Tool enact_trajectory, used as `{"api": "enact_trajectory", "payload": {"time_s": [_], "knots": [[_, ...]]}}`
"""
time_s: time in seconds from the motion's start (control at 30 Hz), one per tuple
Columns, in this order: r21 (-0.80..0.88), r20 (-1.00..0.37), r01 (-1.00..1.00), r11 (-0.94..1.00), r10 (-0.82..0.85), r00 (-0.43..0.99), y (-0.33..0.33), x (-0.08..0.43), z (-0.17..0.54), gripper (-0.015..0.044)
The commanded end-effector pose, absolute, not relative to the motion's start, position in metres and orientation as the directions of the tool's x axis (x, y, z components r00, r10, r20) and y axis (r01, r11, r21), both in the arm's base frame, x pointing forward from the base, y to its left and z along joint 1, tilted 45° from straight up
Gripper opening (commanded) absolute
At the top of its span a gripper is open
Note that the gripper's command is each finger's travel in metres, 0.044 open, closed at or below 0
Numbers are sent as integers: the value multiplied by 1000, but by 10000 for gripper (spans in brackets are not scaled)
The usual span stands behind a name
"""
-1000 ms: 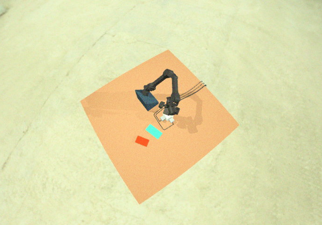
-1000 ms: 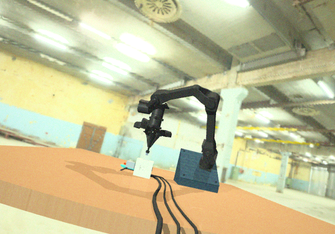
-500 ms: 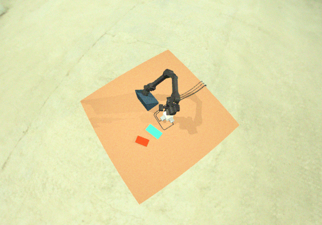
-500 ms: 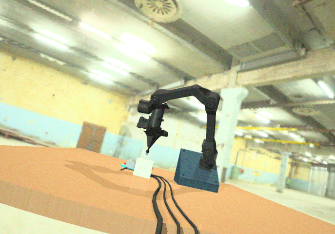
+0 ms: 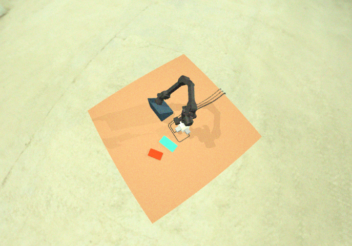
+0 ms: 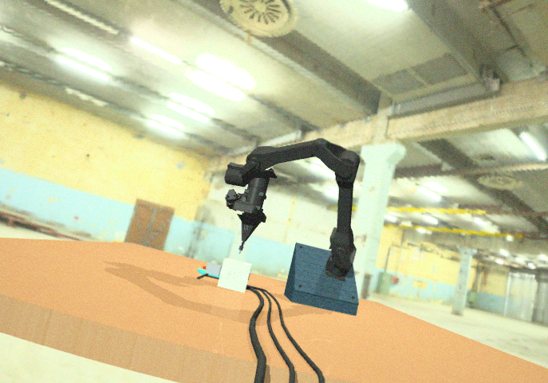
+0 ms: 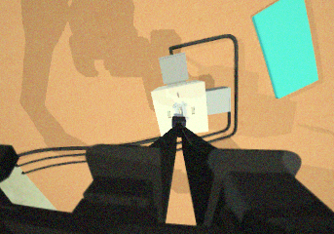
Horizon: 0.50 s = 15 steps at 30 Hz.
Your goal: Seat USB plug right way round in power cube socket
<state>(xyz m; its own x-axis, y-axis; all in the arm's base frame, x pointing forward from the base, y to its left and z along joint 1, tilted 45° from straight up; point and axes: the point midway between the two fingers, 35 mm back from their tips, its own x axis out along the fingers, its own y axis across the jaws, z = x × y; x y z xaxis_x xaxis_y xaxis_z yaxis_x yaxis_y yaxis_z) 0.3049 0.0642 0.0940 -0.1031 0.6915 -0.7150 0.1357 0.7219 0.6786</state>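
Orange surface (image 5: 164,185) (image 6: 116,316) (image 7: 121,97) carries a white cube (image 5: 183,126) (image 6: 234,274) (image 7: 199,124) with grey adapters (image 5: 178,128) (image 7: 173,68) against its sides. Above the cube, the gripper (image 6: 241,246) (image 7: 178,131) is clenched on the small dark plug (image 6: 240,248) (image 7: 178,120), its metal tip pointing down, out of the socket, presumably so it can be turned and reinserted. Held near upright, it probably suits a straight push. The cube's top socket appears unfilled; no other container is visible.
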Motion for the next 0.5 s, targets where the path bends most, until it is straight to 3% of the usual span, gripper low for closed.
{"api": "enact_trajectory", "payload": {"time_s": [0.0,0.47], "knots": [[694,-715,6,720,691,-103,65,305,94,0],[676,-715,-351,648,691,-103,65,305,94,0]]}}
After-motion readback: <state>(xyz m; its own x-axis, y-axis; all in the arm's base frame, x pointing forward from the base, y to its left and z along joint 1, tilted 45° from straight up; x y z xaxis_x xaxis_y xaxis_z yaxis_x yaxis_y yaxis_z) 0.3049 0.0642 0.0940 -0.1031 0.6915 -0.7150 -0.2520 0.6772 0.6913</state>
